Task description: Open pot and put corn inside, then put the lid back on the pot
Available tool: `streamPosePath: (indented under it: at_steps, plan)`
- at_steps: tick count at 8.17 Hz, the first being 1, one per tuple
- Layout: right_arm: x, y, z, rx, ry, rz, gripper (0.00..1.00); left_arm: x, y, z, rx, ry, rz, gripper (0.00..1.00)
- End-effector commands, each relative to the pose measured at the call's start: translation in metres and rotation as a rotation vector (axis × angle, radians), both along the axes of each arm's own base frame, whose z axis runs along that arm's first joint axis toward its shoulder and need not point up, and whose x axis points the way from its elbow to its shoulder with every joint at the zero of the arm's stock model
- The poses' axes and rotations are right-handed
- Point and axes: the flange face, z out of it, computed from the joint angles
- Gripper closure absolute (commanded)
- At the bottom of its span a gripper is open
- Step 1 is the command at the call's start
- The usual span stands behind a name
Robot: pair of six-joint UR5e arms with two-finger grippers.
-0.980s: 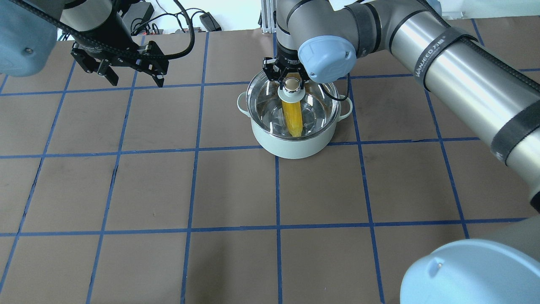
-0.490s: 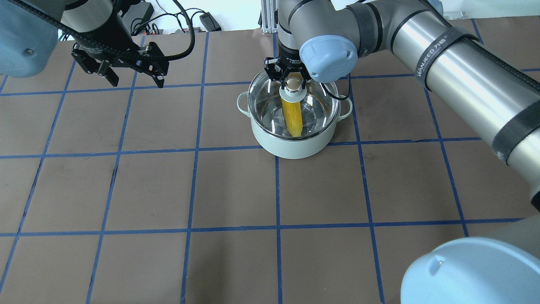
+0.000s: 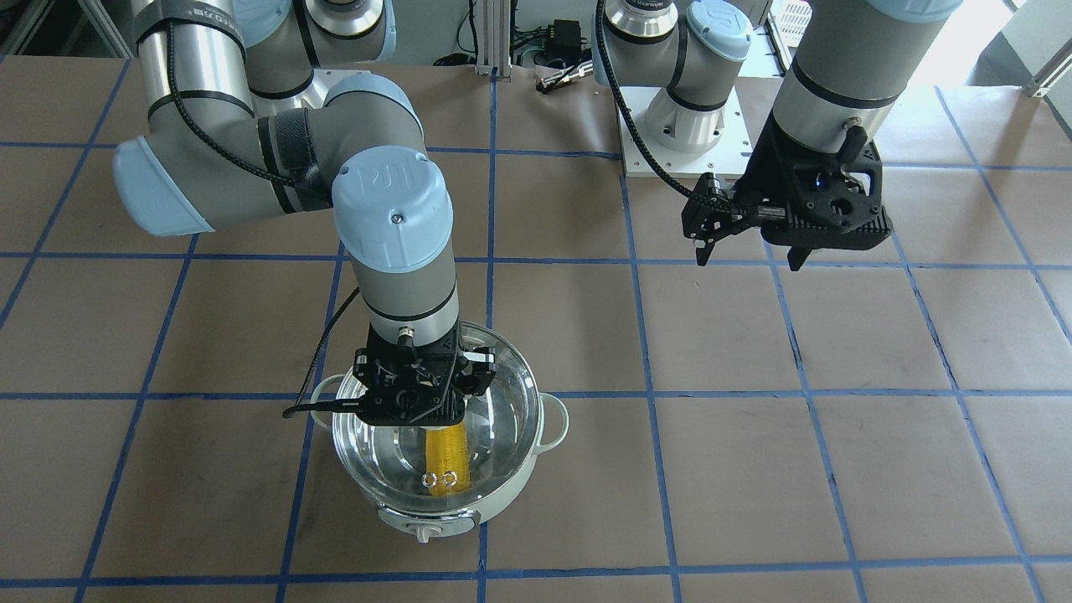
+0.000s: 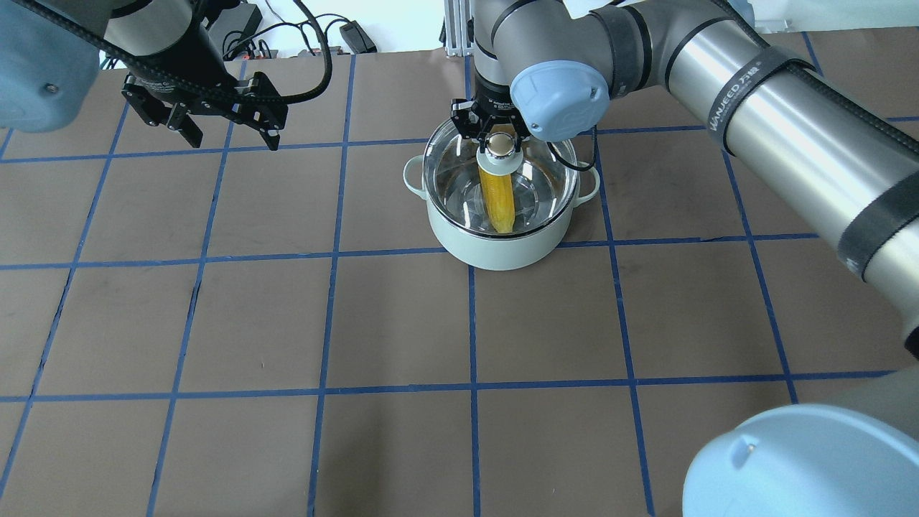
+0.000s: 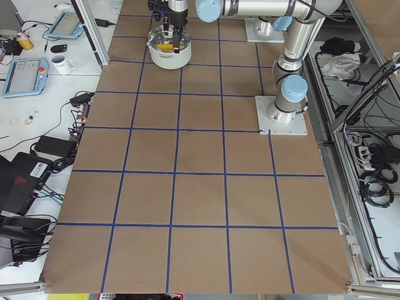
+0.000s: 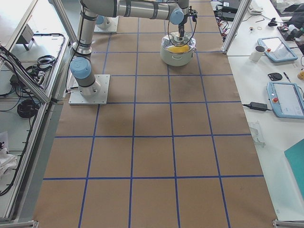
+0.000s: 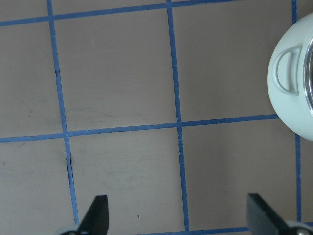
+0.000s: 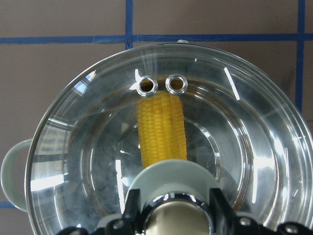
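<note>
Front-facing view: the right gripper (image 3: 410, 402) hangs over the pot (image 3: 511, 487), clamped on the knob of the lid (image 3: 507, 394). The glass lid covers the pot's mouth; I cannot tell whether it sits fully on the rim. Through the glass the corn (image 3: 445, 450) lies inside the pot, its end near the two vent holes (image 3: 440, 479). The left gripper (image 3: 748, 258) hovers well apart over the table (image 3: 879, 469), jaws spread and holding nothing.

Overhead: the knob (image 4: 500, 143) shows between the right gripper's fingers, and the corn (image 4: 499, 202) runs from under it toward the pot's near wall.

Side views: the pot (image 5: 170, 57) stands at the table's far end, with yellow showing under the lid – too small for more.

Left wrist: two fingertips (image 7: 96, 215) stand wide apart above bare table; the pot's side and a loop handle (image 7: 286, 71) are at the right edge.

Right wrist: fingers (image 8: 131, 208) press both sides of the knob – corn (image 8: 161, 129) below the glass.
</note>
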Motion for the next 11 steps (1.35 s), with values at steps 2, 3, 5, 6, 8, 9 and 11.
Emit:
streamPosePath:
  at_steps: [2, 3, 5, 6, 8, 9, 11]
  plan:
    - [-0.0003, 0.0001, -0.0013, 0.005, 0.003, 0.001, 0.64, 0.0, -0.0001, 0.0005, -0.001, 0.0, -0.002, 0.0]
    - [-0.0002, -0.0004, -0.0033, 0.008, 0.004, 0.001, 0.61, 0.0006, -0.0008, -0.0003, 0.001, 0.001, -0.007, 0.0]
    - [-0.0006, 0.0004, -0.0074, 0.015, 0.008, 0.001, 0.57, 0.0, -0.0006, -0.0004, 0.001, 0.0, -0.005, 0.0]
    - [-0.0006, 0.0004, -0.0074, 0.015, 0.008, 0.003, 0.55, 0.0008, -0.0008, -0.0004, 0.001, -0.001, -0.011, 0.0]
    - [0.0001, 0.0003, -0.0084, 0.018, 0.002, 0.002, 0.54, 0.0009, -0.0009, -0.0002, -0.001, -0.002, -0.005, 0.0]
    - [0.0005, 0.0006, -0.0104, 0.024, 0.0, 0.007, 0.53, 0.0011, -0.0031, 0.0012, -0.004, -0.003, 0.0, 0.0]
    - [0.0, 0.0008, -0.0111, 0.024, 0.005, 0.019, 0.5, 0.001, -0.003, 0.0004, -0.002, -0.002, 0.0, 0.0]
